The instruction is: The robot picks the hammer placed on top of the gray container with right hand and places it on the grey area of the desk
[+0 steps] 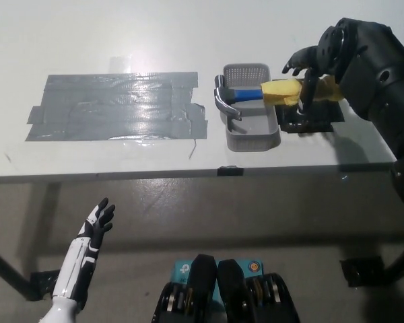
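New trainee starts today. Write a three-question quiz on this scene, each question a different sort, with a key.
1. True or false: the hammer lies flat on the grey tape patch.
2. Multiple choice: where is the white left hand? A) on the hammer, B) low at the picture's lower left, below the table edge, fingers apart, C) inside the basket.
3. Fill in: the black right hand is over the hammer's ______ handle end.

Key
1. False: it lies across the top of the basket, with its metal head on the side toward the patch.
2. B.
3. Yellow. Fingers are spread; a closed hold is not seen.
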Motion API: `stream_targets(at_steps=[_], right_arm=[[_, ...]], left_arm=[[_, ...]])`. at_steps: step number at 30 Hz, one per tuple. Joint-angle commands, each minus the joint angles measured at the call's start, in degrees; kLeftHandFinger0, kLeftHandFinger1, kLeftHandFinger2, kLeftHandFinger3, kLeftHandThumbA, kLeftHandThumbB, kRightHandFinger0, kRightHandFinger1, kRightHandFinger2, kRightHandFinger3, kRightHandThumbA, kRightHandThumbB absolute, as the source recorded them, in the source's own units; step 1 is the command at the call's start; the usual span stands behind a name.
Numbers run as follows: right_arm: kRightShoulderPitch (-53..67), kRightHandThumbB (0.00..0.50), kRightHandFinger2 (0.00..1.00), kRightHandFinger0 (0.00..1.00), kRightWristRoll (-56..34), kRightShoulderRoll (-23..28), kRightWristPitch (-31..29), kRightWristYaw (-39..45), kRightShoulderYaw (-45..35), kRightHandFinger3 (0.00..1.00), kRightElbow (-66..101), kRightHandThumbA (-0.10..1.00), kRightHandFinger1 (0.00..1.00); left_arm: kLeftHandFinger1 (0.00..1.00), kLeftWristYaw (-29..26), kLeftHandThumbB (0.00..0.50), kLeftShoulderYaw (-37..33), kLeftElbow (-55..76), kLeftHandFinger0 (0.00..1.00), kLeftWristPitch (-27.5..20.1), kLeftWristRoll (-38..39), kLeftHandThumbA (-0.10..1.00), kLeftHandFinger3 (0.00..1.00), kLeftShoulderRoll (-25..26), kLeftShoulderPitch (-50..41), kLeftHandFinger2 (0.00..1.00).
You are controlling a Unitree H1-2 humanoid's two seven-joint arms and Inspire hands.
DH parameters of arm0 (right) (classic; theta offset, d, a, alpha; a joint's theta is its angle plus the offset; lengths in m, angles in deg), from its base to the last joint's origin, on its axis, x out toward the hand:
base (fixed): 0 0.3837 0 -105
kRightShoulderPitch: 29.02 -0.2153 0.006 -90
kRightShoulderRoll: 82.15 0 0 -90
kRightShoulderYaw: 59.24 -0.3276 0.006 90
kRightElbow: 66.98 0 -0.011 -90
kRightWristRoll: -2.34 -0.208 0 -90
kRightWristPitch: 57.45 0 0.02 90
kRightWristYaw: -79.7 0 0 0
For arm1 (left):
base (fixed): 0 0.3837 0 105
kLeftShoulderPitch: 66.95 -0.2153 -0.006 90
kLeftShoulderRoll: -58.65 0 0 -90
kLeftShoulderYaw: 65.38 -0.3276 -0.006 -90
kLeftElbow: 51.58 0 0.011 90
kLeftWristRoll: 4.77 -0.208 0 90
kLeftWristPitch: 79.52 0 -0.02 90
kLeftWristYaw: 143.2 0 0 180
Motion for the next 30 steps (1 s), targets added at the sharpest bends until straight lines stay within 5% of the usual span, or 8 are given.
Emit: stream_targets(at_steps=[1, 16, 25, 30], right_arm=[[-2.32, 0.371, 1.00, 1.00, -0.10, -0.47, -0.93, -4.98, -1.35, 1.00, 0.35, 1.00, 1.00], [-0.93, 0.459, 1.00, 1.00, -0.67, -1.58, 0.19, -10.93, -4.42, 1.00, -0.64, 0.91, 1.00], [-0.13, 0.398, 1.00, 1.00, 0.33, -1.75, -0.09, -11.47, -3.54, 1.00, -1.27, 0.91, 1.00], [0.09, 0.422, 1.00, 1.00, 1.13, -1.68, -0.30, -11.71, -2.71, 1.00, -1.34, 0.89, 1.00]], left_arm=[[1.00, 0.10, 0.231, -0.04, 2.13, 1.00, -0.59, 0.02, 1.00, 1.00, 0.23, 0.53, 1.00], [1.00, 0.18, 0.215, 0.07, 2.07, 1.00, -1.20, -0.09, 1.00, 1.00, 0.57, 0.94, 1.00], [1.00, 0.11, 0.181, 0.25, 2.72, 1.00, -0.81, -0.18, 1.00, 1.00, 0.65, 1.32, 1.00], [1.00, 0.22, 0.184, 0.25, 2.89, 1.00, -0.62, -0.27, 1.00, 1.00, 0.79, 1.34, 1.00]])
